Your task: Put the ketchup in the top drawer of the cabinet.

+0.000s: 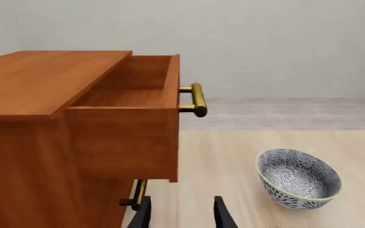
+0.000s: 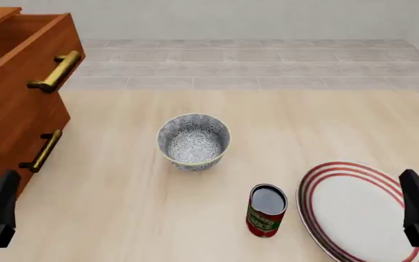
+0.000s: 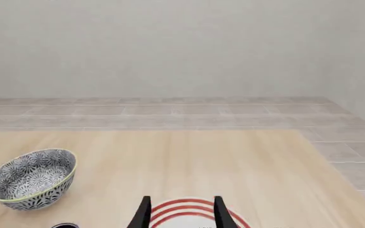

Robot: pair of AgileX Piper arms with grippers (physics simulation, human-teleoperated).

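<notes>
Red ketchup (image 2: 266, 214); grey patterned bowl (image 2: 193, 141); red-striped plate (image 2: 355, 210).

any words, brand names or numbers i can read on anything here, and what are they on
Ketchup: its green-and-white label band carries the word "SAUCE"; the rest of the print is too small and blurred to read.
Patterned bowl, red-striped plate, cabinet with its open top drawer: only pattern, stripes and wood grain, no text.
No other legible word, brand or number in any view.
</notes>
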